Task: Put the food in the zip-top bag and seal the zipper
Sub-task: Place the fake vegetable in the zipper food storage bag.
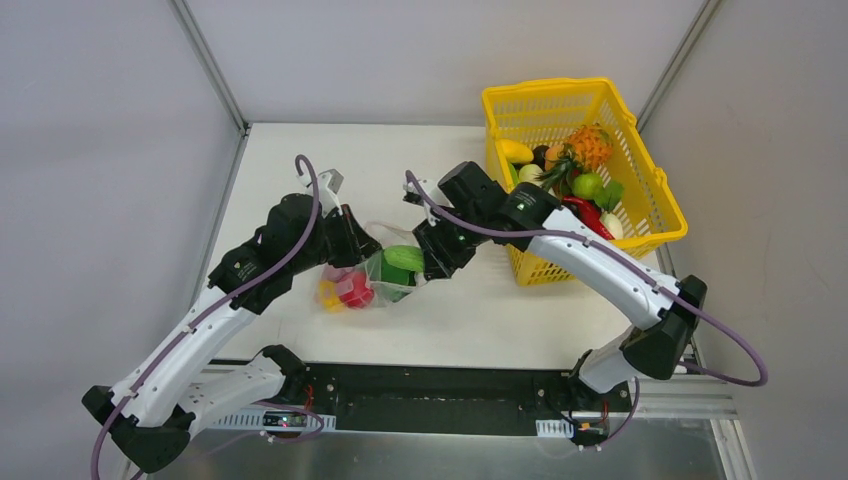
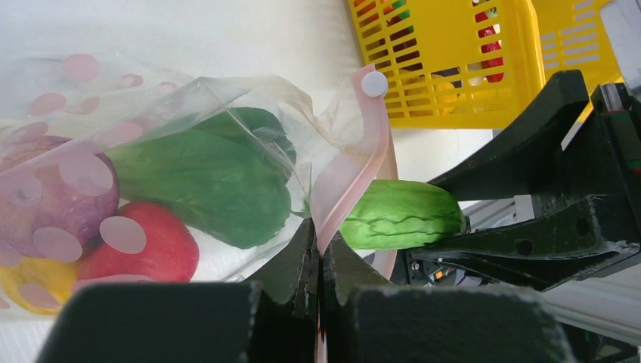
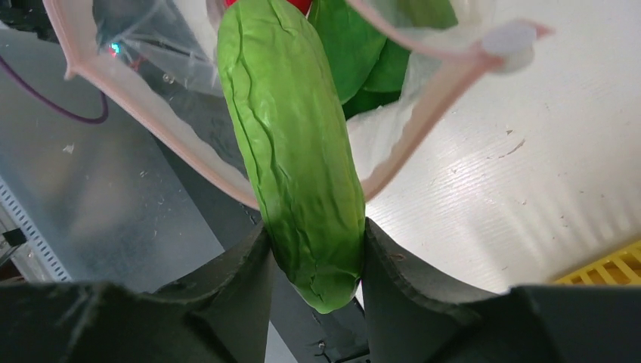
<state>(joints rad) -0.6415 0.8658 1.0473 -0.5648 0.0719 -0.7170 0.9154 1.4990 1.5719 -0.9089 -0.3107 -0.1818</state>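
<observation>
The clear dotted zip-top bag point(image 1: 365, 280) is held up at mid-table. It holds a dark green vegetable point(image 2: 204, 174), a red fruit point(image 2: 147, 246), a purple one point(image 2: 38, 193) and a yellow one point(image 2: 19, 283). My left gripper point(image 2: 321, 253) is shut on the pink zipper strip point(image 2: 355, 174) at the bag's mouth. My right gripper point(image 3: 314, 249) is shut on a light green cucumber point(image 3: 295, 144), whose front end is inside the open mouth point(image 3: 408, 144). The cucumber also shows in the top view point(image 1: 403, 258) and the left wrist view point(image 2: 401, 215).
A yellow lattice basket point(image 1: 640, 150) stands at the back right with a pineapple point(image 1: 588, 145), a green apple point(image 1: 588, 185), a red chili point(image 1: 592, 215) and several other toy foods. Grey walls enclose the white table point(image 1: 480, 320).
</observation>
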